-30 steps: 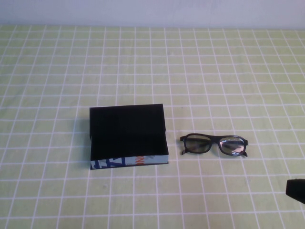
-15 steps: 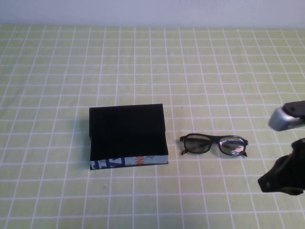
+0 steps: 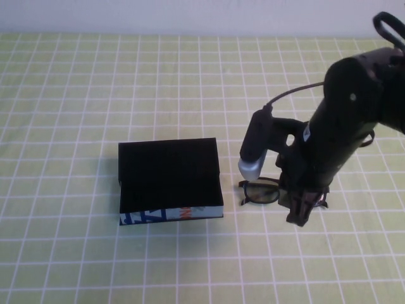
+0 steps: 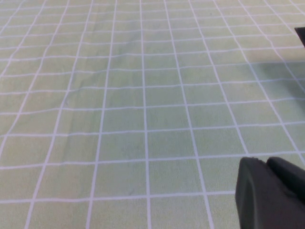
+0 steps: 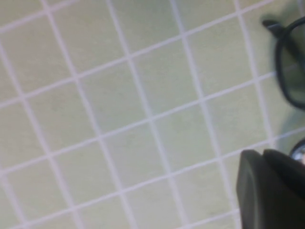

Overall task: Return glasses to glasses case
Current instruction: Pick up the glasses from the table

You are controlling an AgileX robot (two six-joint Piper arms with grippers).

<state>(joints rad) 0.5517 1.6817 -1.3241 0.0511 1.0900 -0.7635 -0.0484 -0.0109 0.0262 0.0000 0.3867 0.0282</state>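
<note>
The glasses [image 3: 261, 190] lie on the green checked cloth right of the glasses case [image 3: 169, 174]. Only their left lens and outer right end show in the high view; my right arm hides the rest. The case is a flat black box with a light blue printed front edge. My right gripper [image 3: 299, 214] hangs over the right half of the glasses, tip pointing down, fingers together and empty. In the right wrist view the gripper [image 5: 271, 191] sits beside one lens of the glasses [image 5: 293, 67]. My left gripper [image 4: 269, 193] is shut over bare cloth and is outside the high view.
The green cloth with a white grid [image 3: 95, 95] covers the whole table. A grey camera housing [image 3: 252, 166] and a cable hang on the right arm above the glasses. A white wall runs along the table's far edge.
My right arm has swung in from the lower right edge to the middle, and now stands over the glasses and covers most of their right half. The case and glasses have not moved.
</note>
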